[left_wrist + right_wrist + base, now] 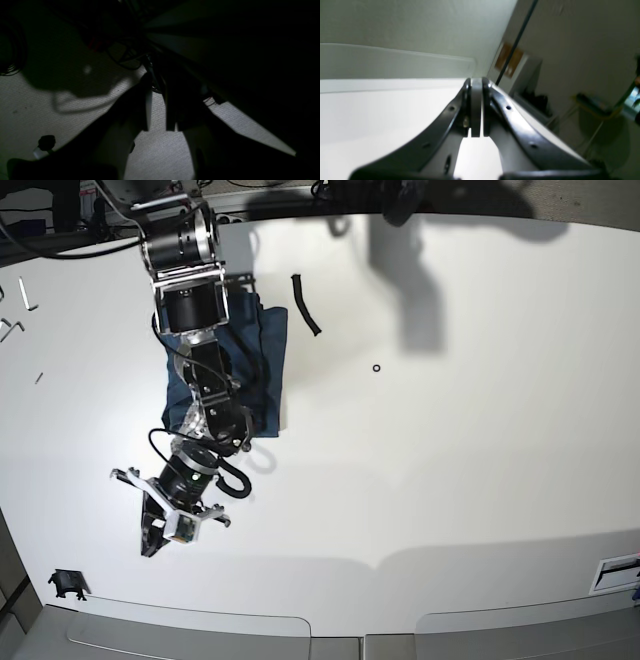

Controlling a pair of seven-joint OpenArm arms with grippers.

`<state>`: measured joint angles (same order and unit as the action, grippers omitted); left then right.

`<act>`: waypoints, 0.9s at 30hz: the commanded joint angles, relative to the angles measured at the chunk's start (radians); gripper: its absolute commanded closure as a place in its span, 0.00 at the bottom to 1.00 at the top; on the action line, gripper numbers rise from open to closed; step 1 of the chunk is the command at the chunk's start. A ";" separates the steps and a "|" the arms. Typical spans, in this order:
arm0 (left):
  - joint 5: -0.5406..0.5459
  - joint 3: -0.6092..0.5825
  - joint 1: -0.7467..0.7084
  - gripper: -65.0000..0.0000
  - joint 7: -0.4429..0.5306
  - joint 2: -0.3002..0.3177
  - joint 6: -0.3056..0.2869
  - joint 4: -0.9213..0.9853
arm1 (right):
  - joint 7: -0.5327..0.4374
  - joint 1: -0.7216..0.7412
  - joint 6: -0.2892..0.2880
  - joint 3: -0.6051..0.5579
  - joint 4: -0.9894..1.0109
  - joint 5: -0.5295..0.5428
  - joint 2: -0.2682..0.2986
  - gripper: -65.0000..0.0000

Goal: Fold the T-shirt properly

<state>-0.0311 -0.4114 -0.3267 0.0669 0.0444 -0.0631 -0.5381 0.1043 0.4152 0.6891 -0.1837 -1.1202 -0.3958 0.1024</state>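
The T-shirt (262, 365) lies on the white table (450, 460) as a compact navy bundle at the upper left, partly covered by the right arm that reaches over it. My right gripper (152, 532) sits below the shirt, near the table's front left and apart from the cloth. In the right wrist view the right gripper (476, 83) has its pads pressed together with nothing between them. My left gripper (157, 90) is off the table in deep shadow over a speckled floor. A narrow gap shows between its fingers (149, 110), and nothing is in it.
A black curved strip (305, 304) lies right of the shirt, and a small black ring (375, 367) further right. Small metal parts (12, 328) sit at the left edge. A black clip (67, 583) is at the front left corner. The left arm's shadow (410, 270) falls at the top.
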 commanded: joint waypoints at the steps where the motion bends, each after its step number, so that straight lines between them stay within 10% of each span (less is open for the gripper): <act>1: -0.002 -0.002 -0.011 0.88 0.009 -0.008 -0.011 -0.005 | -0.032 0.033 0.009 0.001 -0.017 -0.032 0.005 1.00; 9: -0.002 -0.002 -0.011 0.88 0.009 -0.008 -0.011 -0.005 | -0.065 0.034 0.009 0.001 -0.017 -0.047 0.005 1.00; 18: -0.002 -0.002 -0.011 0.88 0.009 -0.008 -0.010 -0.005 | -0.426 0.034 0.009 0.001 -0.017 -0.047 0.005 1.00; 27: -0.002 -0.002 -0.011 0.88 0.009 -0.008 -0.011 -0.005 | -0.470 0.034 -0.028 -0.001 -0.017 -0.047 0.006 1.00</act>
<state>-0.0315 -0.4114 -0.3267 0.0669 0.0444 -0.0631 -0.5381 -0.3408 0.4152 0.6510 -0.1844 -1.1202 -0.4274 0.1051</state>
